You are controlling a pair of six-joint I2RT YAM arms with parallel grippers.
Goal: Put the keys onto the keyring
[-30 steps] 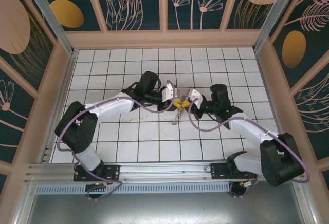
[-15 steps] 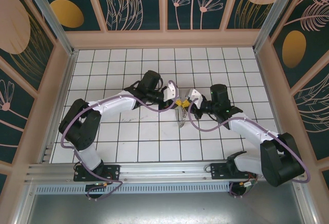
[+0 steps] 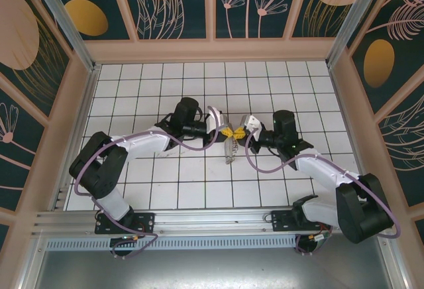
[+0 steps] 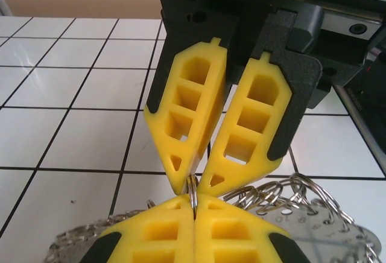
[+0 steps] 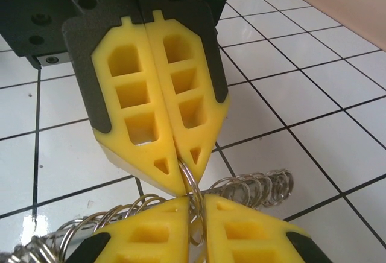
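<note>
White tiled table (image 3: 152, 97), walled in with floral panels. Both arms reach in, meeting over the table's middle. Left gripper (image 3: 227, 132): yellow fingers pressed together, clamped on the thin wire of the keyring (image 3: 230, 151). Right gripper (image 3: 237, 131): tip to tip with the left, fingers a little apart, the same wire in the narrow gap. Ring's fringe of small silver keys droops below the two grippers toward the near edge. Cannot tell if it touches the tiles.
</note>
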